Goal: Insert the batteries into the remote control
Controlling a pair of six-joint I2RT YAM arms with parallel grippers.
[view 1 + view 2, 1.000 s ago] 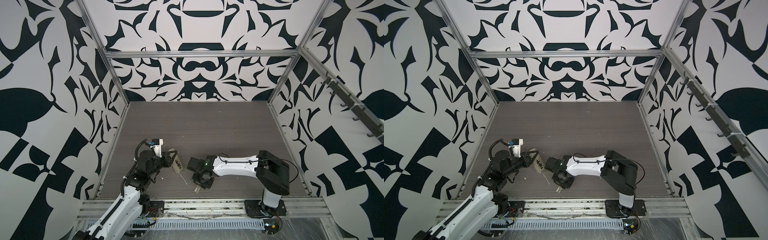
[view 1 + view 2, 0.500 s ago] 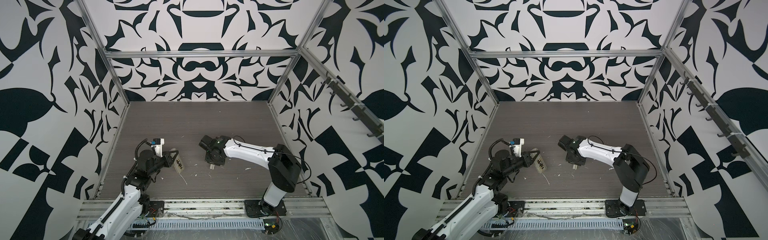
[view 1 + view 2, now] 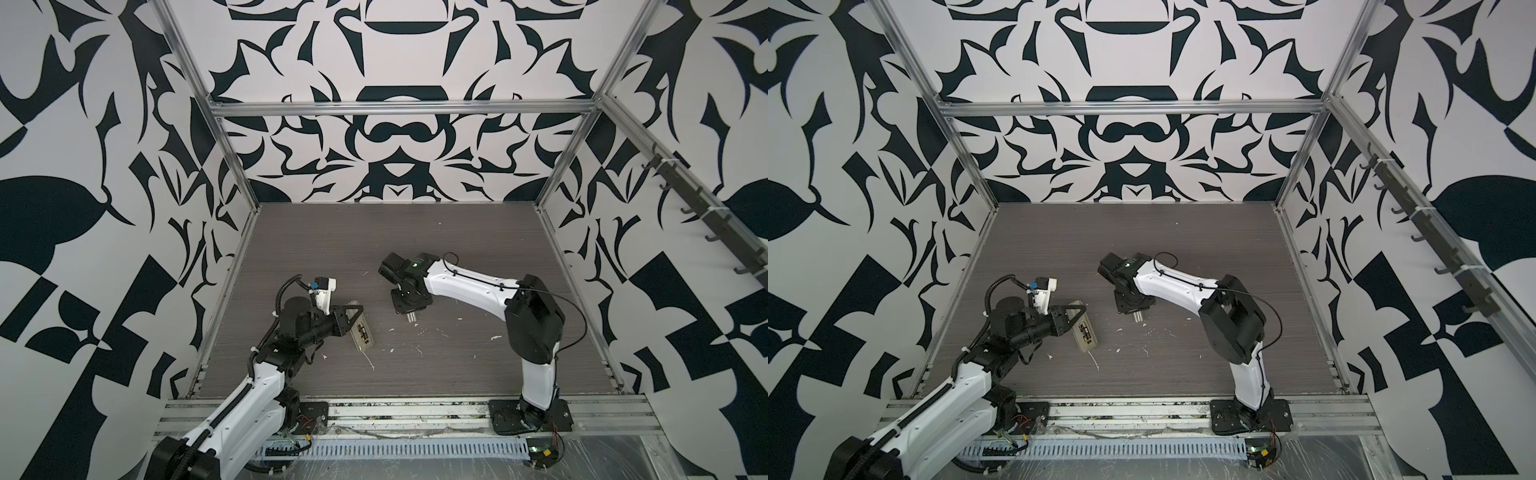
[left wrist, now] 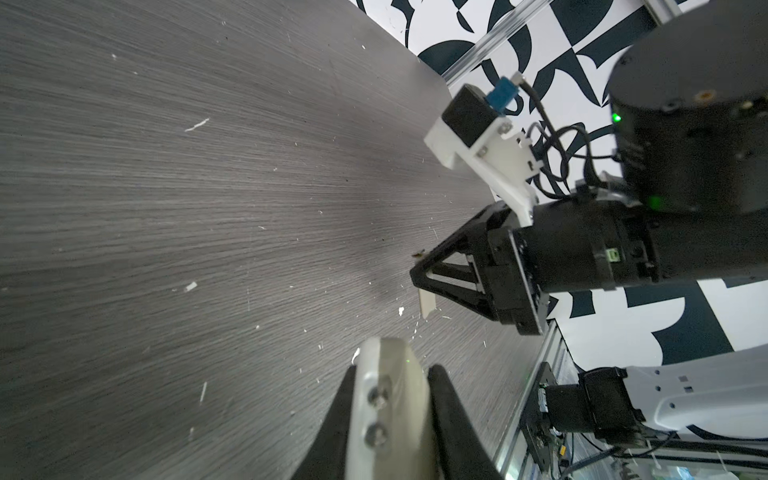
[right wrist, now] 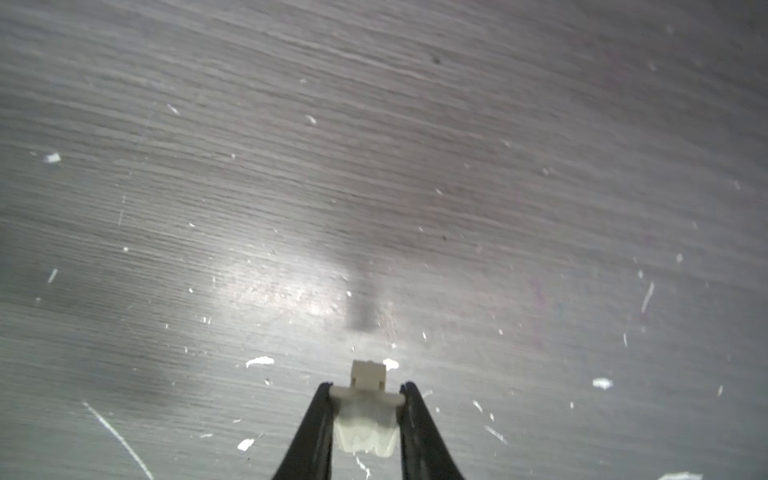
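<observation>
We see our left gripper [image 4: 392,370] clamped around the remote control [image 3: 360,332], while our right gripper [image 5: 365,388] pinches a small beige battery cover [image 5: 365,430] above the grey table [image 5: 498,166].

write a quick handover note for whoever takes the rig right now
Left gripper: jaws shut on the remote, its back towards the top cameras.
Right gripper: jaws shut on the cover, held apart from the remote.
Batteries: the dark shapes in the remote's back look like both of them, but they are too small to be sure.
Done: batteries apparently in.
Left: check they are seated, then probably fit the cover.
</observation>
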